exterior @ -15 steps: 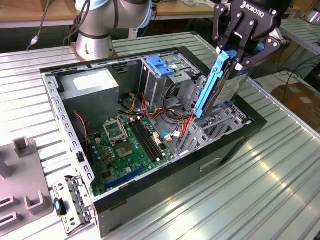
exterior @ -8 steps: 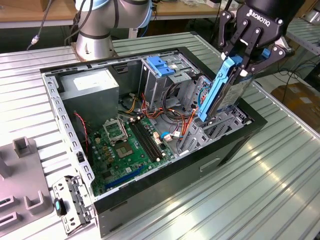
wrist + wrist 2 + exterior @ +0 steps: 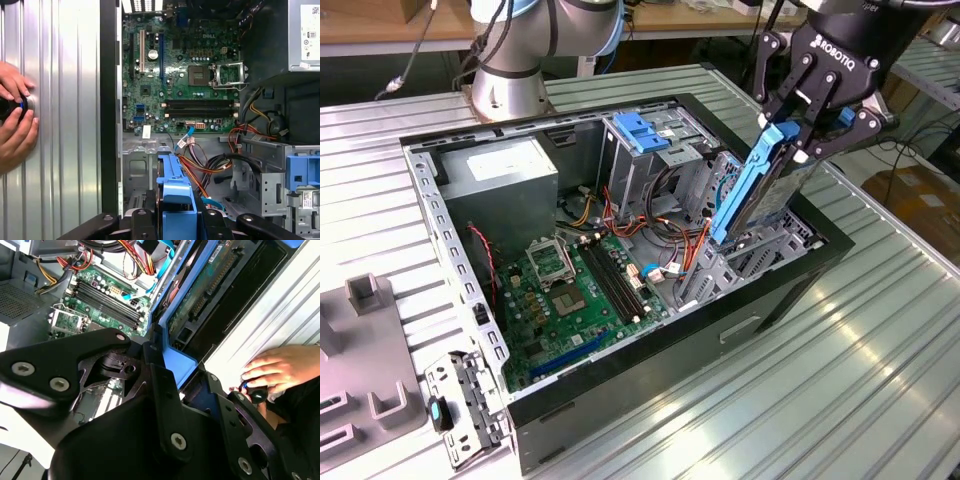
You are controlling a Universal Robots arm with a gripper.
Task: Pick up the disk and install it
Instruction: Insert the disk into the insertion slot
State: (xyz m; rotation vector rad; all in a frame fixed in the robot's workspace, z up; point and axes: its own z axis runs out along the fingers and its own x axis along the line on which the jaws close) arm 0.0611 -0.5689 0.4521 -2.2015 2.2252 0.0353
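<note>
Right, the ribbed metal surface (image 3: 880, 350) carries the open computer case (image 3: 650, 390), and my work is at its end on the exterior view's right, where the metal drive bay (image 3: 760, 255) sits. The disk (image 3: 748, 190) hangs over that bay, tilted. Its lower end is at or just inside the bay's mouth, I cannot tell which, and its upper end is up in my tool (image 3: 807, 140), whose fingers are closed on the blue-railed carrier. I judge this to be the seating step, so what matters is squaring the disk to the bay so both rails meet their guides together. Tilted like this it could jam on one side. The bundle of red and orange cables (image 3: 695, 245) lies just beside the bay and must not get trapped underneath. A person's hand (image 3: 15, 130) rests on the surface beside the case, apart from the disk.
</note>
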